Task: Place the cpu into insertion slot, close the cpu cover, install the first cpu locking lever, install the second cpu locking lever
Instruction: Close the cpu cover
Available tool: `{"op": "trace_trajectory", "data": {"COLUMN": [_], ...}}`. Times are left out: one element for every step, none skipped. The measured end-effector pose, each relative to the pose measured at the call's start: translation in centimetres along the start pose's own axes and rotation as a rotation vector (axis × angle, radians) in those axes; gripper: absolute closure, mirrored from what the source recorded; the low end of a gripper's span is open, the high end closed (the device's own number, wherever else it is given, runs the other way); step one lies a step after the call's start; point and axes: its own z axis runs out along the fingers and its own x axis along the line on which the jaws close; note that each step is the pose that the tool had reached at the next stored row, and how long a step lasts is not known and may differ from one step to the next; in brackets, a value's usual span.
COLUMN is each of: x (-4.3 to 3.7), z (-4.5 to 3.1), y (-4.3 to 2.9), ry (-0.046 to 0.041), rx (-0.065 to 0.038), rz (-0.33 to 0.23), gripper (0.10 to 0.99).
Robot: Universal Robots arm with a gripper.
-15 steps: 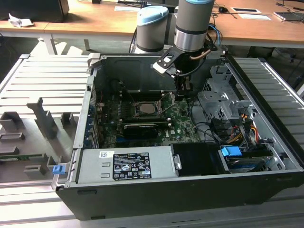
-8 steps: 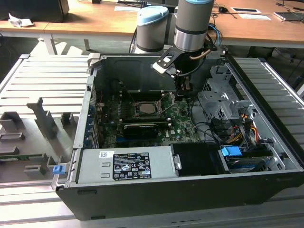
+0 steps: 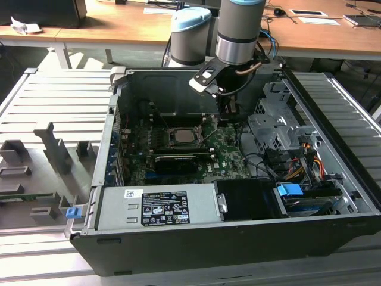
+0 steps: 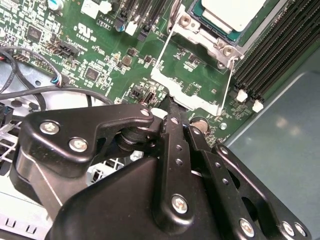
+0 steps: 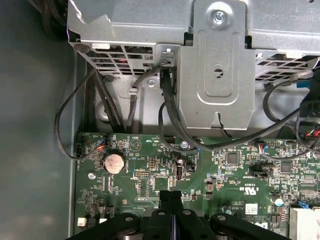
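- Gripper (image 3: 228, 114) is hanging inside the open computer case (image 3: 143, 243), low over the motherboard (image 3: 229, 156), to the exterior view's right of the cpu (image 3: 185, 136) and apart from it.
- Fingers are pressing together in both wrist views, with a thin seam between them and nothing clamped; fingertips (image 5: 165, 196) are hovering just above the green board.
- The cpu is sitting in the insertion slot (image 3: 186, 147), its pale metal face showing, between the memory slots and the arm. The second wrist view is catching 1 corner of the chip (image 4: 232, 12).
- The cpu cover (image 4: 212, 42), a silver-grey frame with 2 screws, is lying around the chip's edge; cannot tell whether it is latched.
- 2 thin wire levers (image 4: 165, 47) are running from the frame's corners to a flat silver plate (image 4: 187, 95) just beside the gripper (image 4: 169, 103).
- In the first wrist view the gripper (image 5: 171, 194) is pointing toward a coin cell battery (image 5: 113, 162) and a grey drive cage (image 5: 215, 75), with black cables (image 5: 167, 107) looping between them.
- A long black card (image 3: 177, 161) is lying near the slot, toward the power supply (image 3: 158, 205).
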Motion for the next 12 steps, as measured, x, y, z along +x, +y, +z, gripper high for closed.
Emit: {"op": "trace_trajectory", "data": {"x": [0.01,0.01,0.01,0.01,0.02,0.02,0.02,0.02,0.02,0.02,0.03,0.03], "z": [0.00,-0.01,-0.01,-0.01,-0.02,-0.02,-0.02,-0.02,-0.02,-0.02,-0.02,-0.02], "y": [-0.16,-0.31,-0.38,-0.42,-0.47,-0.50,-0.55,-0.60,-0.64,-0.69,-0.75,-0.86], "ry": [-0.0001,0.0000,0.0000,0.0000,-0.0001,-0.0001,-0.0001,0.0000,-0.0001,0.0000,0.0000,0.0000], "rx": [0.000,0.000,0.000,0.000,0.000,0.000,0.000,0.000,0.000,0.000,0.000,0.000], "rz": [0.000,0.000,0.000,0.000,0.000,0.000,0.000,0.000,0.000,0.000,0.000,0.000], "gripper": [0.980,0.980,0.980,0.980,0.980,0.980,0.980,0.980,0.980,0.980,0.980,0.980]}}
